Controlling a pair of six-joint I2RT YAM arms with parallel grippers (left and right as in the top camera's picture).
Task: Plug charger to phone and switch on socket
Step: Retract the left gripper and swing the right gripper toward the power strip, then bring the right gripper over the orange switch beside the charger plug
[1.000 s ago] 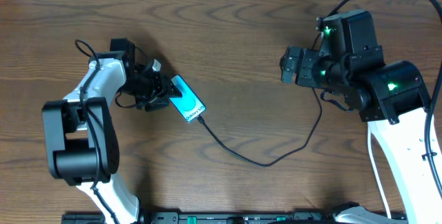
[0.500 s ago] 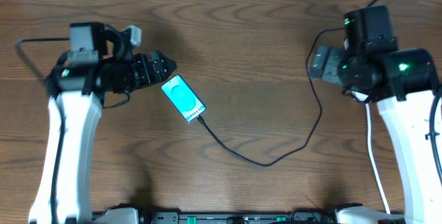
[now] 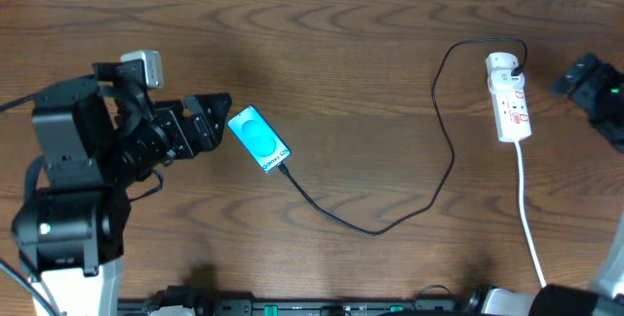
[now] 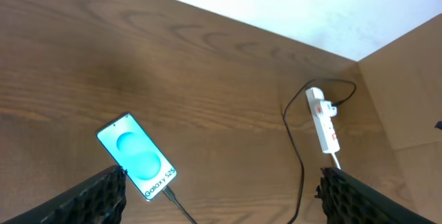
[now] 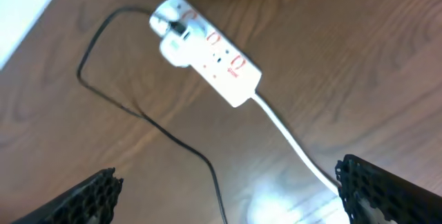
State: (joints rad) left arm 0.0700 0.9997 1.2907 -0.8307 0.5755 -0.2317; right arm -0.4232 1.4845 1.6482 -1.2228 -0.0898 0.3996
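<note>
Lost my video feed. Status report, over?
Left claw open, empty, beside phone. Right claw open, apart from socket. Charger meets phone's lower edge, looks plugged. No obstruction seen.

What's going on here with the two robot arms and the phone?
Neither arm is holding anything. The phone lies flat on the table, and the black cable runs from the power strip to its bottom edge, where it looks plugged in. The left gripper hangs open beside the phone; the right gripper is open near the power strip, not touching it.
</note>
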